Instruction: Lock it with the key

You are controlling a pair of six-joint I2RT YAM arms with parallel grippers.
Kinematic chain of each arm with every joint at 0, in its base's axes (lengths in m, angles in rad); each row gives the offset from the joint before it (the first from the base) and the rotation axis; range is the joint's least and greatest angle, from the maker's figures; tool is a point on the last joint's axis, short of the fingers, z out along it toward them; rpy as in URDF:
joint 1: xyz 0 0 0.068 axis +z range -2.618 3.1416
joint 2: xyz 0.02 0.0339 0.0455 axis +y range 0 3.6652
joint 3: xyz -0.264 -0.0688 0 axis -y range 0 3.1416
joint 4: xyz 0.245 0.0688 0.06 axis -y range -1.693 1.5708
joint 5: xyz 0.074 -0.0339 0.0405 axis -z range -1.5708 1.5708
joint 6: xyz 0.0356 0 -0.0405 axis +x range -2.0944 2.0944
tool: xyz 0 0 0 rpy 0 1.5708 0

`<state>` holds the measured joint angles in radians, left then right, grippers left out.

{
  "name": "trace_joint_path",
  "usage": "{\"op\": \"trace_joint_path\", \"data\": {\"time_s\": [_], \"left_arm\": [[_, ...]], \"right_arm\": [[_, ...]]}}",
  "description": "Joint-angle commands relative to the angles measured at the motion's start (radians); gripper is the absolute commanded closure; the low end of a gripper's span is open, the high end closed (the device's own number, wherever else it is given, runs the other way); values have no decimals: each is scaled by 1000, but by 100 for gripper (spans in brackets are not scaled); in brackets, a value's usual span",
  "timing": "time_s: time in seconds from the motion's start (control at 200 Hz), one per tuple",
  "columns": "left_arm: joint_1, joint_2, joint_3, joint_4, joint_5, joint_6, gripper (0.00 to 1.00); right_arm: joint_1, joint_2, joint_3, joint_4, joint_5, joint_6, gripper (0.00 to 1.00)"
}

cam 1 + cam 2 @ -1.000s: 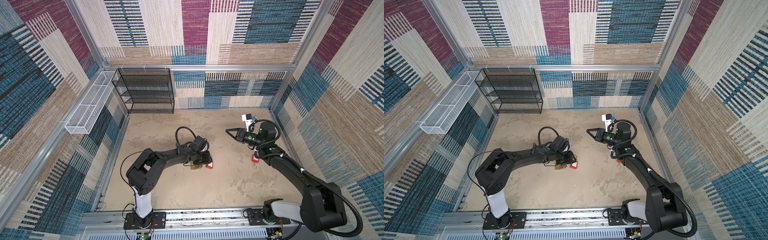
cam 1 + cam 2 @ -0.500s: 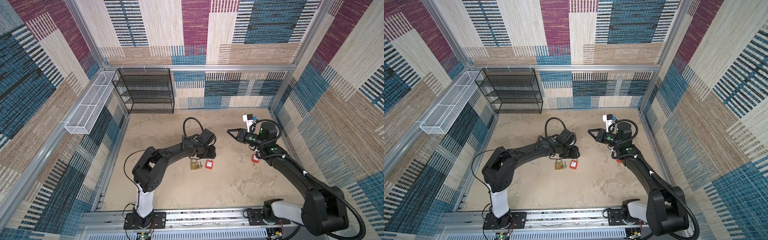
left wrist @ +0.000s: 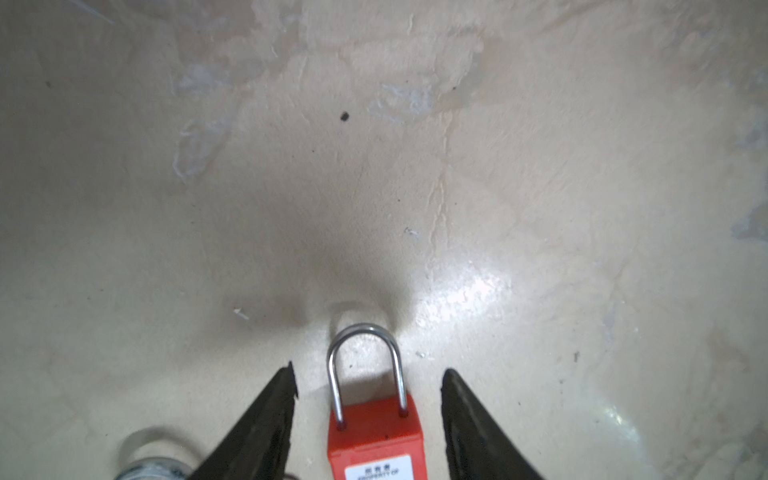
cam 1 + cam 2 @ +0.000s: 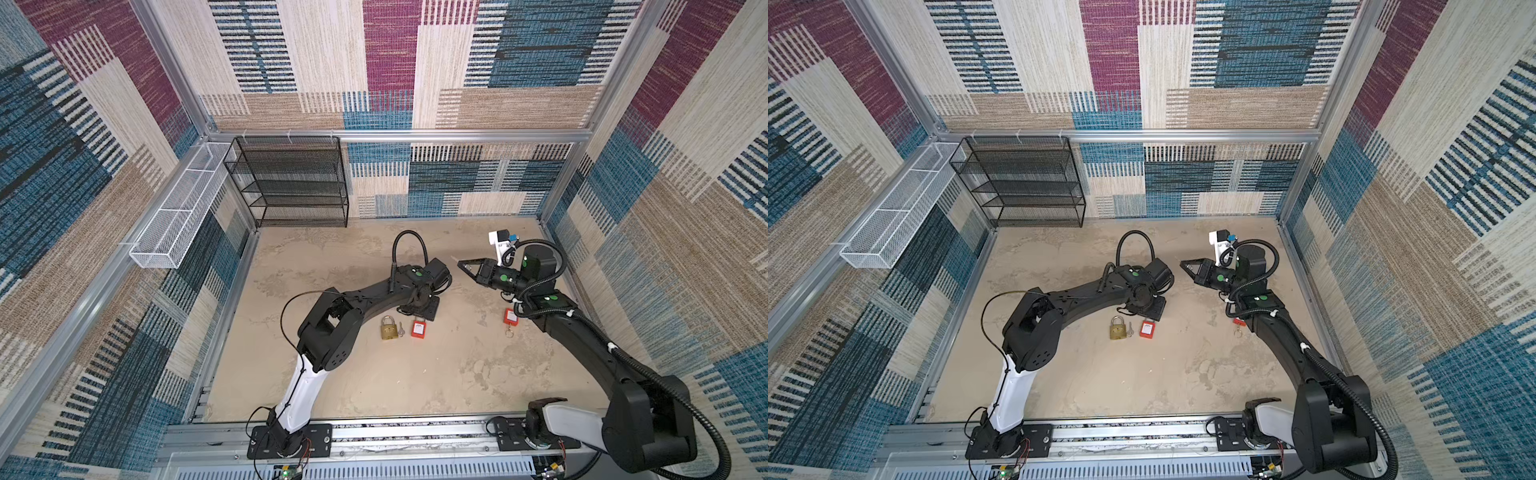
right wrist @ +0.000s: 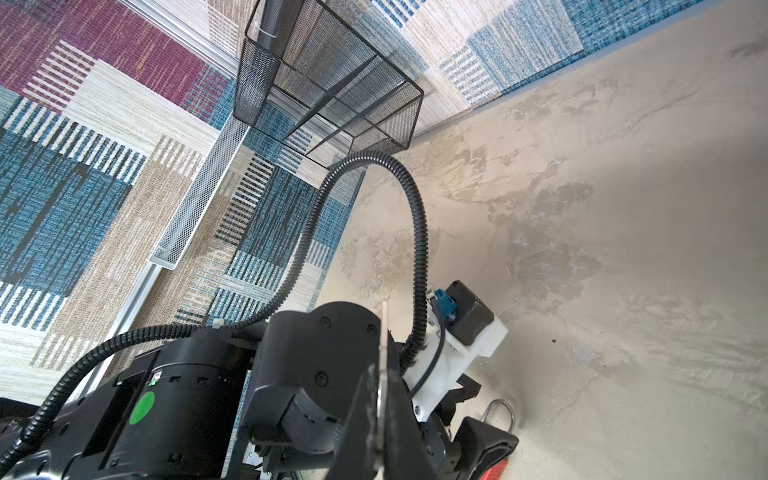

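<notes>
Three padlocks lie flat on the worktop (image 4: 415, 374): a brass padlock (image 4: 388, 328), a red padlock (image 4: 418, 328) just beside it with a loose silver key (image 4: 401, 329) between them, and another red padlock (image 4: 510, 316) well apart, beside the right arm. The left gripper (image 3: 369, 370) hangs low over the red padlock next to the brass one. Its jaws are spread to either side of the shackle (image 3: 332, 382) and touch neither leg. I judge that this stance suits closing in to steady the body while a key goes in. The red padlock's long axis runs along the jaws. Its shackle points at the back wall, and its base, where I judge the keyhole to be, faces the robot's rail. The right gripper (image 4: 460, 262) hovers raised and aimed toward the left arm, jaws pressed together on what is probably a key (image 5: 383, 332) seen edge-on, blade sticking out ahead.
</notes>
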<state>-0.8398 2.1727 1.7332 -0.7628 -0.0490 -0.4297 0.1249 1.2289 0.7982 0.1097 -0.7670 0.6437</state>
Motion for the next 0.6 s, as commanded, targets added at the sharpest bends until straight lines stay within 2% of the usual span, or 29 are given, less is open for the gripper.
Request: {"op": "trace_joint_path", "data": {"time_s": [0.0, 0.596], "left_arm": [[1, 12, 9, -34, -17, 33, 42], [12, 30, 3, -64, -48, 16, 39]], "right_arm": [[-7, -2, -5, 12, -7, -22, 100], [-25, -3, -16, 2, -29, -40, 100]]}}
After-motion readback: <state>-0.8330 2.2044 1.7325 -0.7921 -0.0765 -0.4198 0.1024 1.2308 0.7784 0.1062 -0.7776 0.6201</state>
